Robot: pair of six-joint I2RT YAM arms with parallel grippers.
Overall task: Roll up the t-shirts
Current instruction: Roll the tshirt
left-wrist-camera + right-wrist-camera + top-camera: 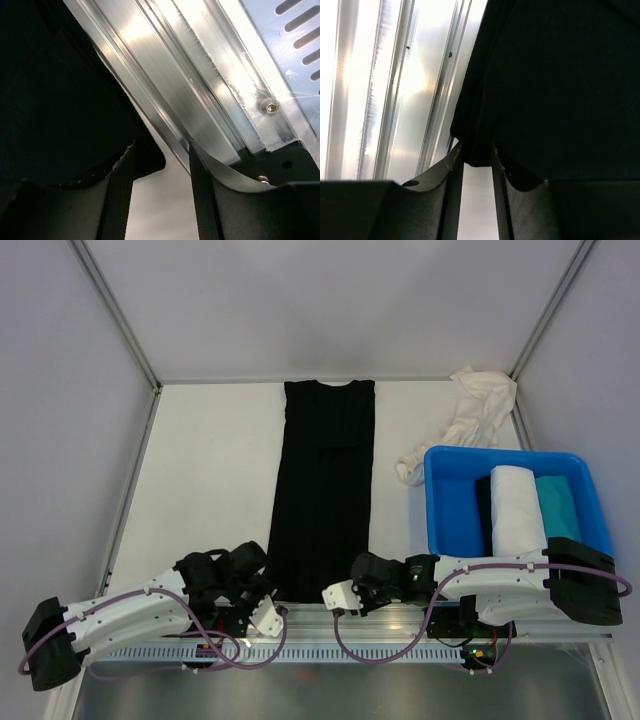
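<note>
A black t-shirt [323, 490], folded into a long narrow strip, runs from the back of the table to the front edge. Its near right corner [477, 152] lies by the tips of my right gripper [477, 150], whose jaws are still closing. My left gripper [162, 150] is open at the near left corner [145, 157], which lies by the tip of one finger [120, 190]. From above, both grippers, the left [265, 615] and the right [338, 597], lie low at the strip's near end.
A blue tub [440, 510] at the right holds a rolled white t-shirt [518, 508], a teal one [558, 506] and a dark one. A cream-white t-shirt [480, 415] lies crumpled behind it. An aluminium rail [200, 100] runs along the near edge.
</note>
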